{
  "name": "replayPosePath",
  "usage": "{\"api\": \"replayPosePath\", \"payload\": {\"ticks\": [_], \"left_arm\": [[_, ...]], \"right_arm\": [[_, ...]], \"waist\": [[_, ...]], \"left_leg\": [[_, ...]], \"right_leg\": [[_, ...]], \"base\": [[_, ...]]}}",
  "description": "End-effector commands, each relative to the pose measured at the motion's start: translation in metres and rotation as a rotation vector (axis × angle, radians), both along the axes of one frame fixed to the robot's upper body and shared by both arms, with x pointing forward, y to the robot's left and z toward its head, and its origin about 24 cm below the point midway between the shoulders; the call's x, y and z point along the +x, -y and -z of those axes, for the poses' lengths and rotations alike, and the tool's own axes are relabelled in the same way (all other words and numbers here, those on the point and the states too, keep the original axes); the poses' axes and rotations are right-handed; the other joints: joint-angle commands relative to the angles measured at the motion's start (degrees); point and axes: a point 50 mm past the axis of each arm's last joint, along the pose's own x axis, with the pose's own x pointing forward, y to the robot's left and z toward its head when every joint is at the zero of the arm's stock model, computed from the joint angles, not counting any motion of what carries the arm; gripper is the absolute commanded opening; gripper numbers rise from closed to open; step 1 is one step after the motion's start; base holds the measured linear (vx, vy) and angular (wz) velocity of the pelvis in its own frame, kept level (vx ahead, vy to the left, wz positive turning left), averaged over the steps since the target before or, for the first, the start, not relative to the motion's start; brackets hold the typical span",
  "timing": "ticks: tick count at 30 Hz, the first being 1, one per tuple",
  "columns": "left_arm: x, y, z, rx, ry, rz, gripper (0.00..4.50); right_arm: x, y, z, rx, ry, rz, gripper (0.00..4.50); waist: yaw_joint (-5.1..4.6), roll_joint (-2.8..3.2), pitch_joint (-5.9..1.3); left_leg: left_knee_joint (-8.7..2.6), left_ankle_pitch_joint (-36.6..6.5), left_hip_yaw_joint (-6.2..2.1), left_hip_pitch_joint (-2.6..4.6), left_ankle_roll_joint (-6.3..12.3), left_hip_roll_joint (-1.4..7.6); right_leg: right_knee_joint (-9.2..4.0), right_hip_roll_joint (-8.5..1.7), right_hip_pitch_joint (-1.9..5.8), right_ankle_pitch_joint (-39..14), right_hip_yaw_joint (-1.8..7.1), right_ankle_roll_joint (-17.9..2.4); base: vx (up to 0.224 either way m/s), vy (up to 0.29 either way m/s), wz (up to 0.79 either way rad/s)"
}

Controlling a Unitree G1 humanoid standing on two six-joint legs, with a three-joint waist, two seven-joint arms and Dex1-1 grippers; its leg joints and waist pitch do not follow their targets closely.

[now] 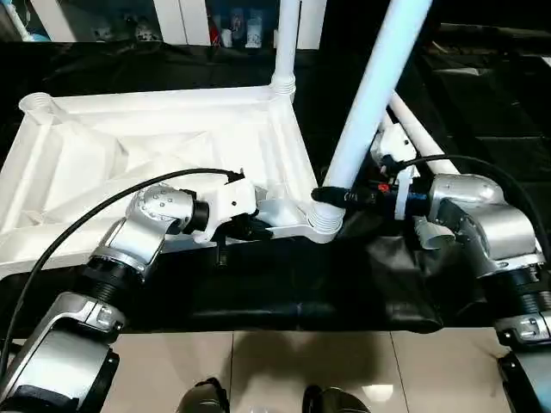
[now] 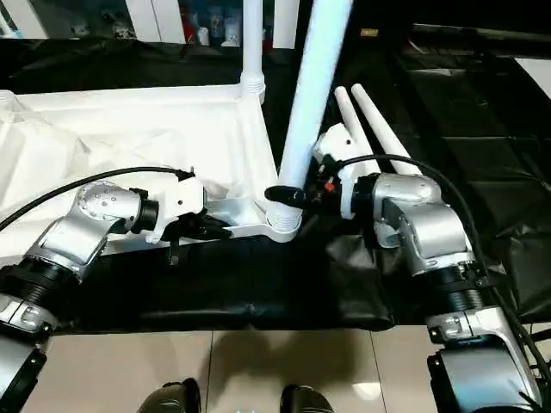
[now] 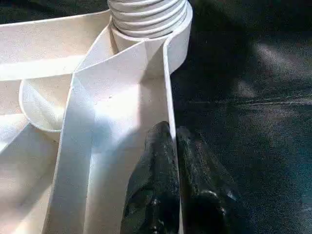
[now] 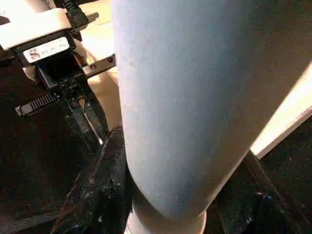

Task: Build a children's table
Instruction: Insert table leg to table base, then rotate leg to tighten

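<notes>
Now the right gripper (image 1: 331, 196) sits at centre frame, its fingers half open and clamped round the base of a leg (image 1: 370, 95) just above the ribbed socket (image 1: 325, 219). That leg rises tilted toward the upper right, so I judge it is seated but perhaps not yet fully home. The left gripper (image 3: 173, 161), left of centre, is pinched nearly shut on the thin rim wall of the top (image 1: 155, 146), steadying it near that same corner.

The top lies upside down across the left half of the frame, ribs up, on black sheeting over the desk (image 1: 301, 301). At upper centre a second leg (image 1: 286, 43) stands upright in the far corner socket. Two spare legs (image 2: 366, 116) lie side by side on the sheeting, right of centre behind the right arm.

By my reading the job is about half done: one leg in, one going in, two left for the left-hand corners, where a bare socket (image 1: 36, 105) shows at upper left.
</notes>
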Motion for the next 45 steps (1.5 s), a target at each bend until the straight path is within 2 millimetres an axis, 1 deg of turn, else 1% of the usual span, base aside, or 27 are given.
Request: {"api": "replayPosePath", "payload": {"ticks": [1, 3, 6, 10, 13, 15, 17, 18, 24, 28, 31, 32, 33, 34, 35, 36, 37, 38, 39, 40, 41, 42, 43, 44, 45], "left_arm": [[-0.002, 0.005, -0.007, -0.003, 0.027, 0.051, 0.0], [-0.002, 0.005, -0.007, -0.002, 0.027, 0.051, 0.0], [-0.002, 0.005, -0.007, -0.002, 0.027, 0.05, 0.0], [-0.002, 0.004, -0.007, -0.001, 0.026, 0.049, 0.0], [-0.002, 0.004, -0.007, 0.001, 0.024, 0.05, 0.0], [-0.002, 0.004, -0.007, 0.002, 0.023, 0.05, 0.0], [-0.002, 0.004, -0.007, 0.002, 0.023, 0.05, 0.0], [-0.002, 0.004, -0.007, 0.003, 0.023, 0.05, 0.0], [-0.001, 0.004, -0.007, 0.003, 0.023, 0.053, 0.0], [-0.001, 0.003, -0.007, 0.003, 0.019, 0.052, 0.0], [0.0, 0.002, -0.006, -0.001, 0.009, 0.031, 0.0], [0.003, 0.001, -0.004, -0.011, -0.002, -0.016, 0.0], [0.005, 0.001, -0.003, -0.015, -0.006, -0.036, 0.0], [0.005, 0.001, -0.003, -0.015, -0.006, -0.036, 0.0], [0.005, 0.001, -0.003, -0.015, -0.006, -0.036, 0.0], [0.013, 0.009, 0.003, -0.029, -0.001, -0.169, 0.0], [0.017, 0.016, 0.006, -0.043, 0.0, -0.237, 0.0], [0.019, 0.021, 0.007, -0.051, 0.0, -0.272, 0.0], [0.022, 0.029, 0.009, -0.075, -0.011, -0.317, 0.0], [0.024, 0.037, 0.01, -0.094, -0.022, -0.356, 0.0], [0.027, 0.049, 0.011, -0.111, -0.029, -0.406, 0.0], [0.029, 0.058, 0.012, -0.119, -0.037, -0.437, 0.0], [0.03, 0.064, 0.013, -0.121, -0.039, -0.458, 0.0], [0.032, 0.071, 0.012, -0.121, -0.036, -0.476, 0.0], [0.033, 0.077, 0.012, -0.125, -0.034, -0.488, 0.0]], "right_arm": [[-0.003, 0.005, 0.03, -0.084, -0.1, 0.047, 1.83], [-0.004, 0.004, 0.035, -0.093, -0.109, 0.046, 1.83], [-0.007, 0.004, 0.042, -0.096, -0.134, 0.04, 1.83], [-0.011, 0.008, 0.054, -0.108, -0.171, 0.053, 1.83], [-0.013, 0.014, 0.069, -0.115, -0.213, 0.097, 1.83], [-0.014, 0.016, 0.074, -0.117, -0.229, 0.11, 1.83], [-0.015, 0.017, 0.075, -0.117, -0.235, 0.114, 1.83], [-0.014, 0.019, 0.079, -0.123, -0.245, 0.129, 1.83], [-0.014, 0.019, 0.09, -0.135, -0.263, 0.152, 1.83], [-0.013, 0.018, 0.093, -0.132, -0.266, 0.173, 1.83], [-0.01, 0.018, 0.094, -0.135, -0.259, 0.226, 1.83], [-0.004, 0.018, 0.096, -0.135, -0.252, 0.319, 1.83], [-0.002, 0.018, 0.097, -0.135, -0.249, 0.356, 1.83], [-0.002, 0.018, 0.097, -0.135, -0.249, 0.356, 1.83], [-0.002, 0.018, 0.097, -0.135, -0.249, 0.356, 1.83], [0.001, 0.01, 0.105, -0.105, -0.259, 0.492, 1.83], [0.002, 0.004, 0.11, -0.09, -0.273, 0.551, 1.83], [0.002, 0.0, 0.113, -0.082, -0.281, 0.58, 1.83], [0.002, -0.005, 0.117, -0.083, -0.287, 0.606, 1.83], [0.001, -0.01, 0.12, -0.087, -0.29, 0.626, 1.83], [0.003, -0.017, 0.124, -0.077, -0.295, 0.673, 1.83], [0.004, -0.021, 0.126, -0.07, -0.299, 0.708, 1.83], [0.005, -0.024, 0.127, -0.063, -0.302, 0.736, 1.83], [0.007, -0.028, 0.128, -0.063, -0.309, 0.755, 1.83], [0.008, -0.031, 0.129, -0.062, -0.316, 0.768, 1.82]], "waist": [[0.01, 0.18, -4.68], [-0.02, 0.05, -4.63], [0.01, 0.09, -4.64], [0.02, 0.1, -4.57], [0.02, 0.29, -4.69], [-0.03, 0.21, -4.63], [-0.03, 0.23, -4.58], [-0.02, 0.35, -4.61], [-0.16, 0.31, -4.61], [-0.33, 0.25, -4.64], [-0.55, 0.19, -4.47], [-0.72, 0.24, -4.36], [-0.95, 0.23, -3.95], [-1.04, 0.25, -3.91], [-1.25, 0.21, -3.62], [-1.24, 0.29, -3.68], [-1.34, 0.22, -3.61], [-1.35, 0.22, -3.61], [-1.27, 0.05, -3.58], [-1.4, 0.08, -3.49], [-1.37, 0.08, -3.36], [-1.38, 0.28, -3.08], [-1.32, 0.23, -2.96], [-1.27, 0.09, -2.63], [-1.47, 0.09, -2.6]], "left_leg": [[-2.24, 1.15, -0.49, 1.39, 8.27, 1.53], [-2.26, 0.53, -0.46, 1.44, 8.18, 1.52], [-2.26, 0.54, -0.51, 1.43, 8.04, 1.54], [-2.26, 0.18, -0.5, 1.46, 8.06, 1.55], [-2.26, -0.08, -0.56, 1.56, 7.77, 1.6], [-2.35, -0.6, -0.56, 1.59, 7.52, 1.57], [-2.41, -1.16, -0.58, 1.64, 7.2, 1.57], [-2.42, -1.36, -0.6, 1.69, 7.01, 1.6], [-2.63, -3.12, -0.65, 1.9, 5.89, 1.67], [-2.72, -3.98, -0.67, 1.89, 5.28, 1.64], [-2.91, -5.71, -0.7, 1.95, 4.38, 1.61], [-3.09, -6.94, -0.71, 2.08, 3.65, 1.68], [-3.43, -9.77, -0.8, 2.26, 2.31, 1.65], [-3.52, -11.12, -0.82, 2.4, 1.49, 1.65], [-3.78, -13.63, -1.0, 2.39, 0.21, 1.62], [-3.84, -14.35, -1.0, 2.49, -0.41, 1.68], [-4.02, -16.08, -1.0, 2.98, -2.08, 1.7], [-4.02, -16.59, -1.03, 3.11, -2.46, 1.68], [-4.13, -17.45, -1.18, 3.14, -2.46, 1.62], [-4.17, -17.6, -1.12, 3.04, -2.55, 1.65], [-4.26, -18.64, -1.24, 3.0, -2.6, 1.47], [-4.28, -21.35, -1.23, 3.64, -2.92, 1.44], [-4.21, -22.99, -1.32, 4.01, -3.06, 1.38], [-4.17, -26.31, -1.7, 4.49, -3.02, 1.1], [-4.44, -27.72, -2.16, 4.39, -2.89, 1.01]], "right_leg": [[-1.57, -3.69, 4.01, 15.86, 2.55, -17.63], [-1.67, -3.7, 3.97, 15.02, 2.56, -17.62], [-1.64, -3.72, 4.0, 14.58, 2.56, -17.63], [-1.72, -3.74, 3.98, 14.18, 2.58, -17.66], [-1.72, -3.84, 3.99, 13.69, 2.58, -17.74], [-1.82, -3.77, 4.03, 13.09, 2.55, -17.8], [-1.9, -3.75, 4.05, 12.37, 2.55, -17.72], [-1.93, -3.8, 4.04, 12.16, 2.56, -17.75], [-2.17, -3.81, 4.04, 10.43, 2.53, -17.92], [-2.25, -3.88, 4.04, 9.98, 2.55, -17.97], [-2.55, -3.92, 4.06, 7.58, 2.56, -17.74], [-2.79, -4.06, 3.94, 5.38, 2.59, -17.57], [-3.44, -4.18, 3.77, 0.05, 2.54, -17.03], [-3.66, -4.26, 3.79, -2.59, 2.59, -16.68], [-4.19, -4.34, 3.79, -7.79, 2.64, -15.68], [-4.31, -4.42, 3.75, -9.56, 2.71, -15.11], [-4.83, -4.4, 3.17, -14.09, 2.82, -13.99], [-4.94, -4.41, 3.06, -15.23, 2.84, -13.64], [-5.29, -4.45, 3.03, -17.45, 2.83, -12.64], [-5.25, -4.42, 2.93, -17.93, 2.86, -12.46], [-5.71, -4.46, 2.84, -20.32, 2.78, -11.62], [-6.26, -4.43, 2.14, -24.19, 2.72, -10.63], [-6.57, -4.53, 1.78, -26.39, 2.68, -10.14], [-7.38, -4.62, 1.55, -31.91, 2.37, -8.4], [-7.76, -4.78, 1.8, -35.29, 2.03, -6.6]], "base": [[0.0, 0.0, 0.0], [0.0, 0.0, 0.0], [0.0, 0.0, 0.0], [0.0, 0.0, 0.0], [0.0, 0.0, 0.0], [0.0, 0.0, 0.0], [0.0, 0.0, 0.0], [0.0, 0.0, 0.0], [0.0, 0.0, 0.0], [0.0, 0.0, 0.0], [0.0, 0.0, 0.0], [0.0, 0.0, 0.0], [0.0, 0.0, 0.0], [0.0, 0.0, 0.0], [0.0, 0.0, 0.0], [0.0, 0.0, 0.0], [0.0, 0.0, 0.0], [-0.053, 0.005, 0.01], [-0.053, 0.005, 0.01], [0.0, 0.0, 0.0], [0.0, 0.0, 0.0], [0.0, 0.0, 0.0], [-0.059, 0.013, 0.03], [-0.058, 0.019, -0.01], [-0.058, 0.019, -0.01]]}}
